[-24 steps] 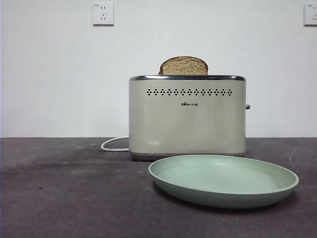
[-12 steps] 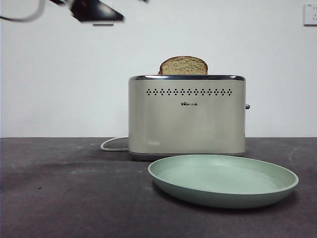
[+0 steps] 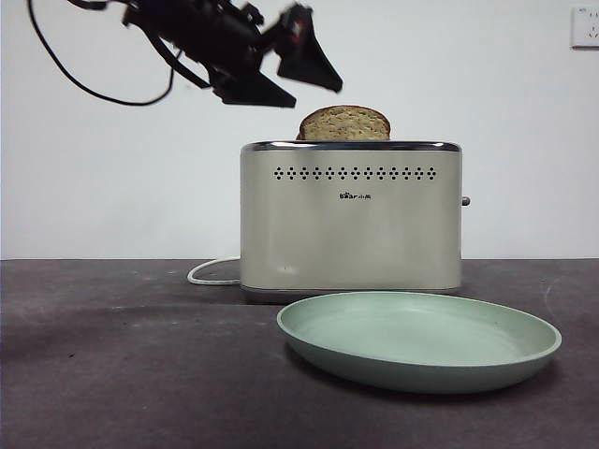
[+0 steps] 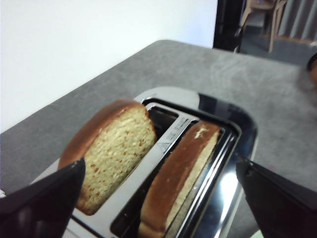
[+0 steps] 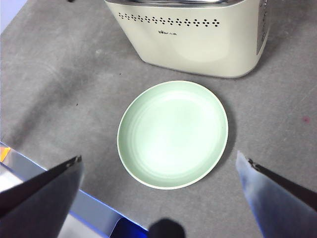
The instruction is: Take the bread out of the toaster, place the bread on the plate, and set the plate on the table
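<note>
One tiny logo on toaster (image 3: 351, 217)

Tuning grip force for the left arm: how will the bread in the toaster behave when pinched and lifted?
The bread shows porous, speckled crumb, so it is probably light and soft; a hard pinch would likely dent it. Its crust looks firmer, so gripping there may hold better. It stands upright in the toaster slot with the left gripper open above, so a straight lift should clear; tilting may snag it.
</note>
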Robot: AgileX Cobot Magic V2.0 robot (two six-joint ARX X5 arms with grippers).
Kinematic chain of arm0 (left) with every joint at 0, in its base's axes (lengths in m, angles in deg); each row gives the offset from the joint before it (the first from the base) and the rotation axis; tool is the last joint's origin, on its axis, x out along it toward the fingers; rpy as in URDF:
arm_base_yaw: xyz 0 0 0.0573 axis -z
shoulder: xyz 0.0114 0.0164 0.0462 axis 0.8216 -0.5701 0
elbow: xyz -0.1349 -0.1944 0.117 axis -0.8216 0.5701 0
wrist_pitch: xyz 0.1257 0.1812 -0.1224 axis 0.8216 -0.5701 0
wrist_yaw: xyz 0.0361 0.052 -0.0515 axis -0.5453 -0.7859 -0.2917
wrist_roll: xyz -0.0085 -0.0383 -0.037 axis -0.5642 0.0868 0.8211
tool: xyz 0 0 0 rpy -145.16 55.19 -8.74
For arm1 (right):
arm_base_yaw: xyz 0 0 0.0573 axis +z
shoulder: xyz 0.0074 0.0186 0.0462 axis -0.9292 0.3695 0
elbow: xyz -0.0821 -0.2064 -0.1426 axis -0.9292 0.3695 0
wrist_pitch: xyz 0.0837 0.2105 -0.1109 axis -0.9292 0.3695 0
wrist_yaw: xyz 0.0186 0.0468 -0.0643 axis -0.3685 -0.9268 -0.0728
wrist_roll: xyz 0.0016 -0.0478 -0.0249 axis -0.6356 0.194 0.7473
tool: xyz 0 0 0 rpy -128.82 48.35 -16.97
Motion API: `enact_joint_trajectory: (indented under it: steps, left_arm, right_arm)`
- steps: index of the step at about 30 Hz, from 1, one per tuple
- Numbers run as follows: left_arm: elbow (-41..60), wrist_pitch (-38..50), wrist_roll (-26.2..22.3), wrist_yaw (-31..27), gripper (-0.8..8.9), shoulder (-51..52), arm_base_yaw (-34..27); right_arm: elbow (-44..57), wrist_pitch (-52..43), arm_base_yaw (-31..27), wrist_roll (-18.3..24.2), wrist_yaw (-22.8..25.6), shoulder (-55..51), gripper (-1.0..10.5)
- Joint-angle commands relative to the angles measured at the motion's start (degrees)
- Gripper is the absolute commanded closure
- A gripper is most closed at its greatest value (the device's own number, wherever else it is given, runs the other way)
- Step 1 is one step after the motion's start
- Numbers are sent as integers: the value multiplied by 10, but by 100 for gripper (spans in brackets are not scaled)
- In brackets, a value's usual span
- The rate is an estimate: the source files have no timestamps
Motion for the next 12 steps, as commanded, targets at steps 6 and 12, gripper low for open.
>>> enact_joint_trajectory:
  steps: [6, 12]
  left_arm:
    - [-1, 3, -47, -20, 266, -31, 19]
    - [-1, 5, -47, -19, 485, -40, 28]
  right_arm:
    - [0, -2, 1, -2, 0, 9, 286]
    - [0, -2, 1, -2, 0, 13, 287]
